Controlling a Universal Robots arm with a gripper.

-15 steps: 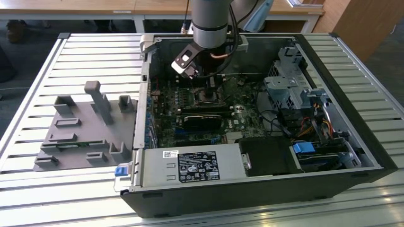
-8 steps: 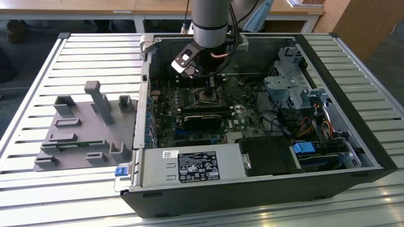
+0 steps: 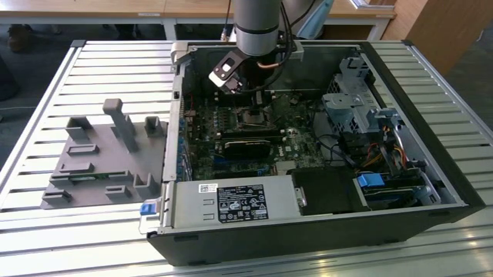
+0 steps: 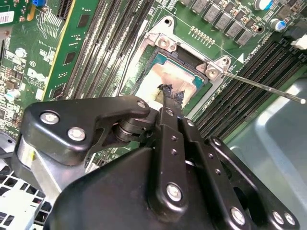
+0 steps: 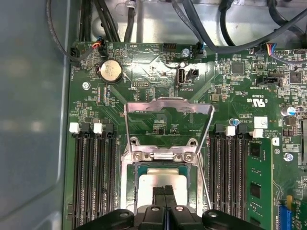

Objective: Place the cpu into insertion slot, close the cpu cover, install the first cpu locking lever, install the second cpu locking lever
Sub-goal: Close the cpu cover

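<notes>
The cpu point(image 5: 153, 178), silver-topped with a thin green rim, lies flat in the insertion slot point(image 5: 129, 184) on the green board. It also shows in the second wrist view as the cpu point(image 4: 156, 79). My gripper point(image 5: 164, 192) is shut, its two black fingers pressed together with the tips at the chip's top face, as the gripper point(image 4: 171, 94) also shows. Whether the tips touch the chip I cannot tell. The cpu cover point(image 5: 168, 106) stands swung open behind the socket, hinged at the socket's edge. A thin lever rod point(image 4: 264, 87) sticks out sideways. In the exterior view the gripper point(image 3: 258, 103) hangs over the insertion slot point(image 3: 253, 118).
Black memory slots point(image 5: 93, 177) flank the socket, and a green card point(image 5: 259, 177) stands beside one bank. Cables point(image 5: 201, 24) run along the case wall. A white-labelled grey box point(image 3: 231, 203), a drive cage point(image 3: 354, 107) and a grey fixture point(image 3: 100, 156) outside the case are in the exterior view.
</notes>
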